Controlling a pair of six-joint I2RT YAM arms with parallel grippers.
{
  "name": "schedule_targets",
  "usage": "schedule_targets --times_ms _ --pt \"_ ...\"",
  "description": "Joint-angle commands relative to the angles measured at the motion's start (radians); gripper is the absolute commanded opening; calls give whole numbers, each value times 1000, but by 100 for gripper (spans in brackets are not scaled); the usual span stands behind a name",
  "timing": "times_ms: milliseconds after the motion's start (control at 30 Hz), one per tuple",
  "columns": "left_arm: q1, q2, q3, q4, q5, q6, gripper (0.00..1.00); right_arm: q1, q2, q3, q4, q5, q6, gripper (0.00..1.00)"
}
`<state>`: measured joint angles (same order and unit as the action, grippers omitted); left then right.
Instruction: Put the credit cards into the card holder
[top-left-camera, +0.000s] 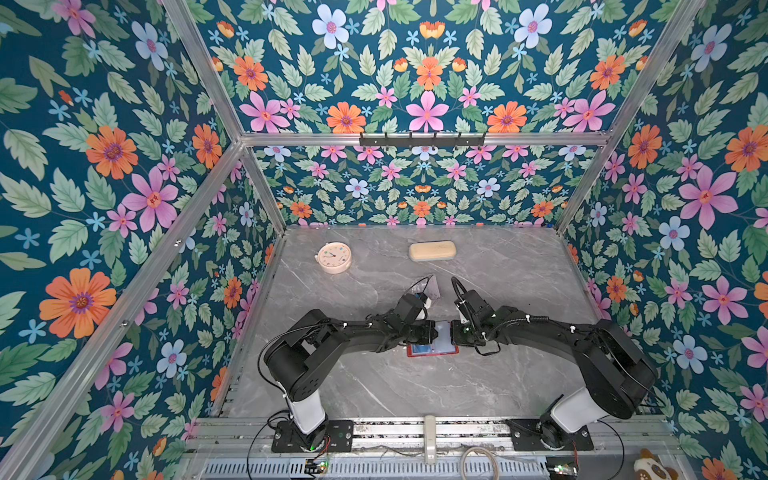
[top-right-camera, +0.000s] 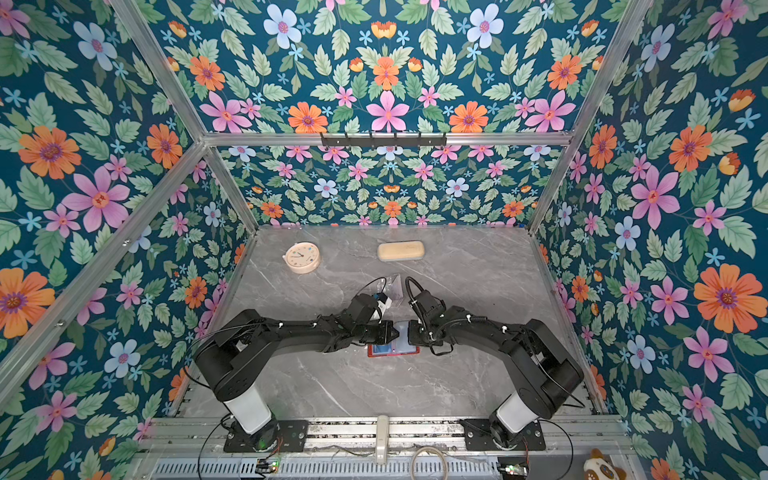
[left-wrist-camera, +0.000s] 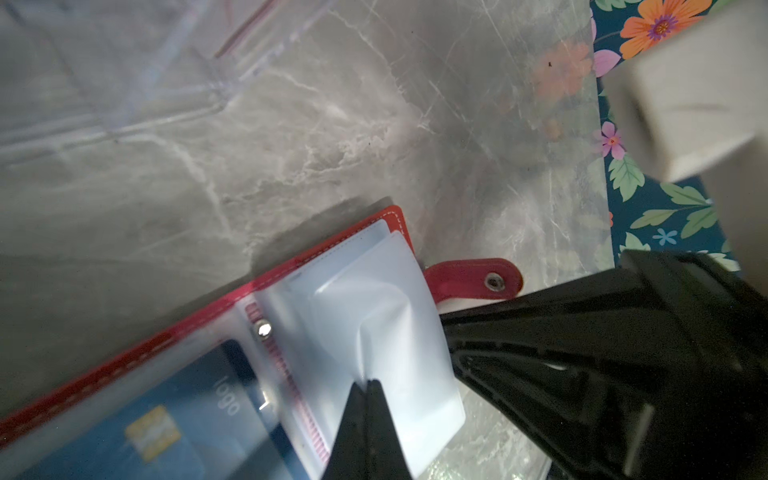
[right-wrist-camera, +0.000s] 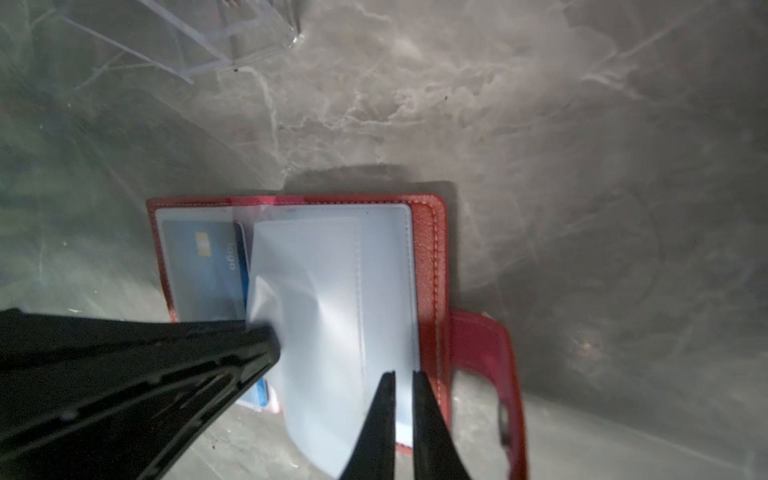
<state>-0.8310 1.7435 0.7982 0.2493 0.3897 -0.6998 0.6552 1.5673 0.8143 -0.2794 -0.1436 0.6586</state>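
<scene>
Here's the red leather-look card holder (top-left-camera: 432, 353) (top-right-camera: 392, 353) (right-wrist-camera: 428, 257), lying open and flat on the grey marble tabletop (top-left-camera: 498, 270), with both arms in over it.

The left gripper (top-left-camera: 436, 332) (left-wrist-camera: 368, 386) is at the holder's left side. Its jaws are pressed tight together on a frosted plastic sleeve (left-wrist-camera: 395, 299) (right-wrist-camera: 316, 291). That sheet is lifted off the holder and creased up toward the tips.

The right gripper (top-left-camera: 453, 334) (right-wrist-camera: 403, 378) is at the holder's right side, tips down over the outer edge of the sleeve pages. There's a thin slit between its jaws, with pale plastic showing through the gap. Whether the tips touch the plastic, I can't tell.

Inside the holder there's a blue credit card with a gold chip and pale "logo" lettering (left-wrist-camera: 187, 415) (right-wrist-camera: 199, 266). It's tucked under clear plastic on the half nearer the left gripper. On the side away from that card, a red snap-button tab (left-wrist-camera: 473, 278) (right-wrist-camera: 482, 353) sticks out past the holder's edge.

Just beyond the holder, toward the back wall, stands a clear acrylic stand (top-left-camera: 430, 286) (right-wrist-camera: 187, 37), close by but not touching. Well beyond the holder there's a beige oblong case (top-left-camera: 432, 250) straight back. A pale pink round clock (top-left-camera: 334, 257) lies back and to the left.
</scene>
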Motion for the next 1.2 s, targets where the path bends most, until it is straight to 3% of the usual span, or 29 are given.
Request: schedule_targets --times_ms 0,200,300,633,833,1167 --pt "1 -9 -4 17 -5 12 1 1 6 5 32 -40 -11 16" --pt "1 -60 -32 18 -48 25 34 2 13 8 82 -109 -23 22" --pt "2 -107 -57 9 -97 34 39 4 16 12 111 -149 -33 25" --pt "1 -281 -121 -90 -305 78 40 35 79 76 129 -214 -60 26" --pt "1 -292 -131 -95 -286 93 37 46 148 108 135 -232 -56 23" --pt "1 -210 -161 -41 -210 59 22 51 190 114 167 -254 -35 10"
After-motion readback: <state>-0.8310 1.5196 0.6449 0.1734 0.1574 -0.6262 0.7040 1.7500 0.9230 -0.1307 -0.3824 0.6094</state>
